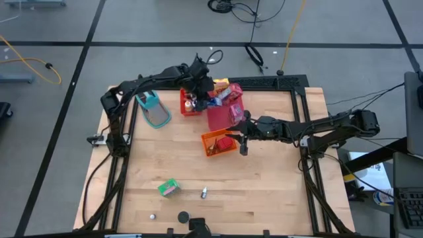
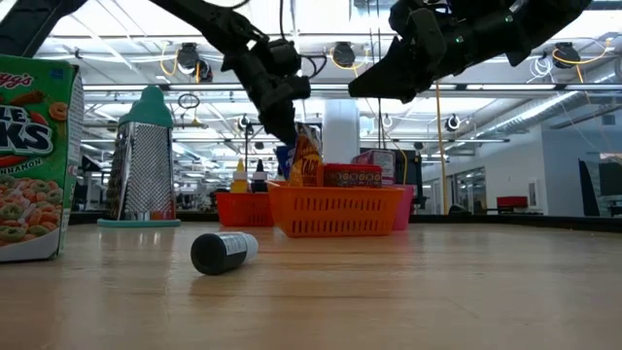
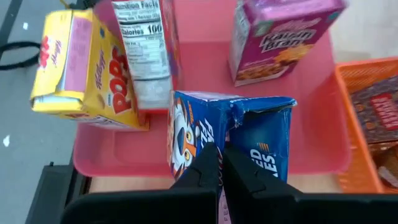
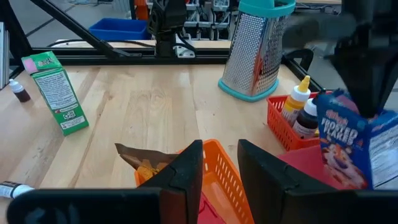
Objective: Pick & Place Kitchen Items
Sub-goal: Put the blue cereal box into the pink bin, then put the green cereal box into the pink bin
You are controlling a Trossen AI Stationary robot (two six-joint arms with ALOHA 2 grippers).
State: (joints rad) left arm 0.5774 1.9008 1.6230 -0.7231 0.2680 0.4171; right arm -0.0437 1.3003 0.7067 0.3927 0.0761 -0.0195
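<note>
Left gripper (image 3: pixel 219 163) clenched on the blue cereal box (image 3: pixel 231 134) over the pink tray (image 1: pixel 225 116), at 12 o'clock on the table. Right gripper (image 4: pixel 219 163) hung parted, empty, over the orange basket (image 1: pixel 218 143). Judgement: lower the box upright, release late.

Bright, even overhead light with soft shadows; ceiling lamps glare in the low view, and the left wrist view is blurred.
</note>
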